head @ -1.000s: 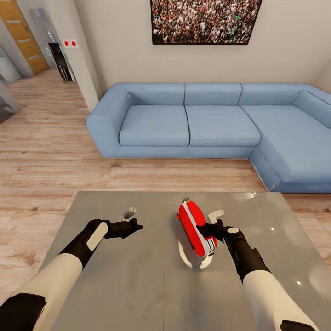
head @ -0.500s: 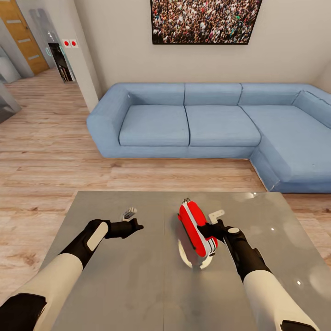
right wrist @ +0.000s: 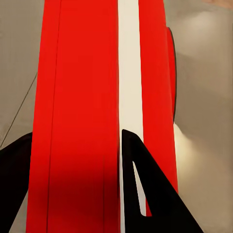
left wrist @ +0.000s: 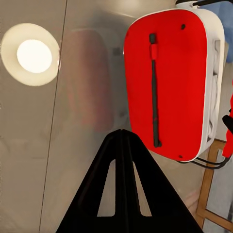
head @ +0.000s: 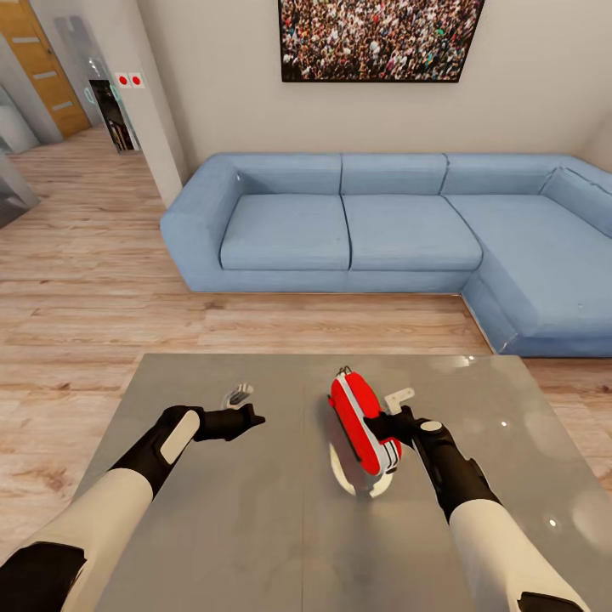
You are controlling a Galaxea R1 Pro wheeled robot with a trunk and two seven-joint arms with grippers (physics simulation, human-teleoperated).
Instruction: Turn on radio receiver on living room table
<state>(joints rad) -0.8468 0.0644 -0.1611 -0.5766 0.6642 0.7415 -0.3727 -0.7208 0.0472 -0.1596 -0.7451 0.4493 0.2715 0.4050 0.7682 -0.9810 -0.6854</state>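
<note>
From the head view, the radio receiver [head: 364, 427] is held up on edge just above the glossy grey tabletop [head: 255, 527], a little right of its middle: a small, shiny red box with rounded corners and a white-and-grey band along its near end, and thin dark wire loops at its far end. The right tool [head: 380, 423] is pressed against the radio's right flank, while the left tool [head: 249, 416] hangs above the tabletop well to the left of the radio, apart from it. Beyond the tabletop lie a light wood plank floor [head: 85, 280], a blue L-shaped sofa [head: 374, 234] and a framed crowd picture [head: 378, 38] on the beige wall. In the left wrist view, the left tool [left wrist: 124, 141] has its two dark fingers brought together to a point, closed on nothing; ahead of it the radio [left wrist: 167, 82] shows a broad flat red face with a thin dark antenna lying along it and a white rim on one side, and a round lamp reflection [left wrist: 31, 54] glows on the grey surface. In the right wrist view, the radio [right wrist: 82, 116] is very near, red with one white stripe down it, and the right tool [right wrist: 75, 170] has a dark finger [right wrist: 150, 194] on each side of the red body, gripping it.
</note>
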